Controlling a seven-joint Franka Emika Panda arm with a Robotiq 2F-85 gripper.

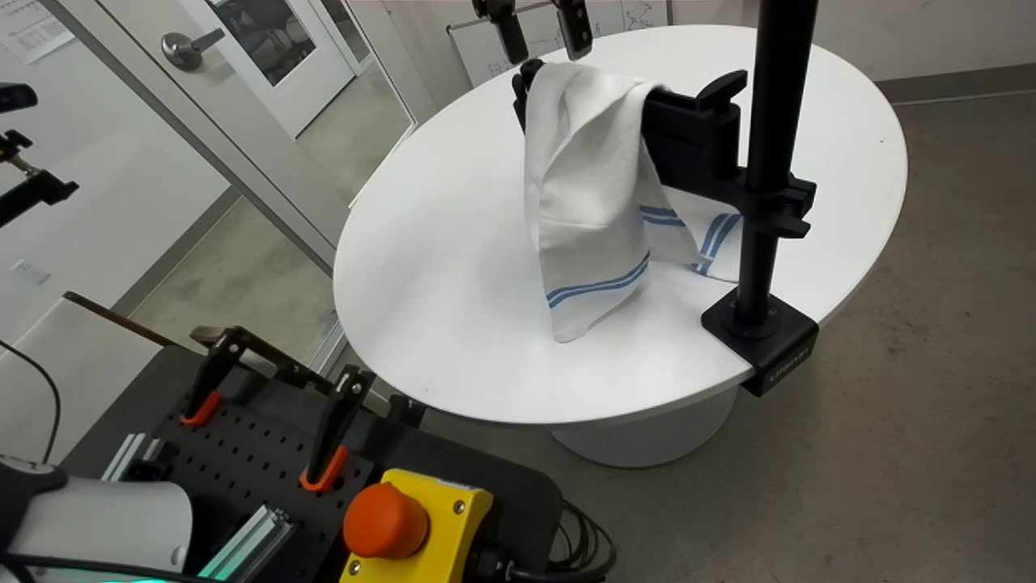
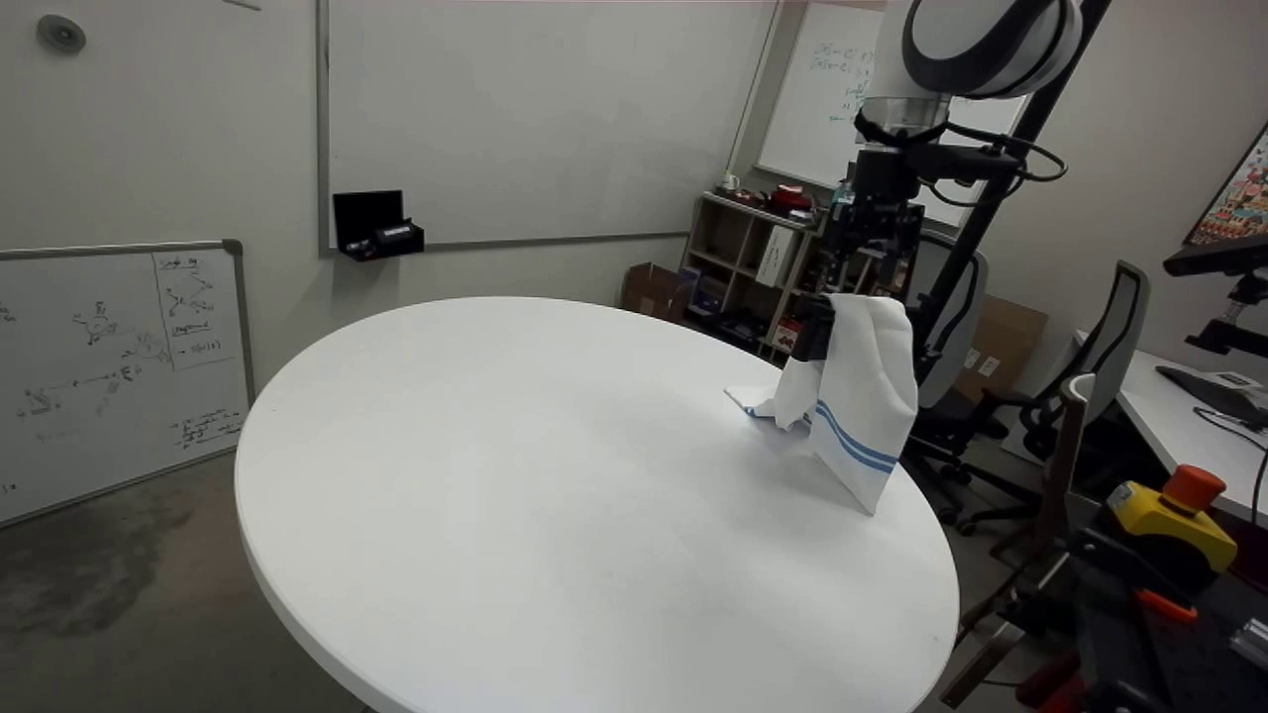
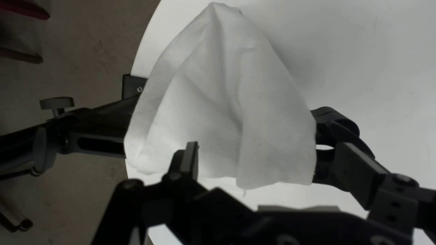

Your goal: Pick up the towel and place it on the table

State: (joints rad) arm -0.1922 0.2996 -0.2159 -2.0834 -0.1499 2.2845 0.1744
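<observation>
The white towel [image 1: 587, 178] with thin blue stripes hangs folded over the arm of a black clamp stand. Its striped ends droop toward the round white table [image 1: 437, 267], and part of the cloth [image 2: 758, 404] appears to lie on the top. In the wrist view, the towel [image 3: 218, 102] fills the middle, its stripes hidden. My gripper [image 1: 549, 55] points down just above the draped cloth, jaws wide apart. From the wrist, the gripper [image 3: 270, 149] has one finger on each side of the towel's near part without closing on it. Whether a fingertip touches the cloth, I cannot tell.
The clamp stand's black post [image 1: 773, 113] rises close to my gripper from a base [image 1: 761, 340] at the table's edge. Its arm [image 1: 696, 146] sticks out under the towel. A yellow box with a red button [image 1: 384, 522] sits on a dark bench nearby.
</observation>
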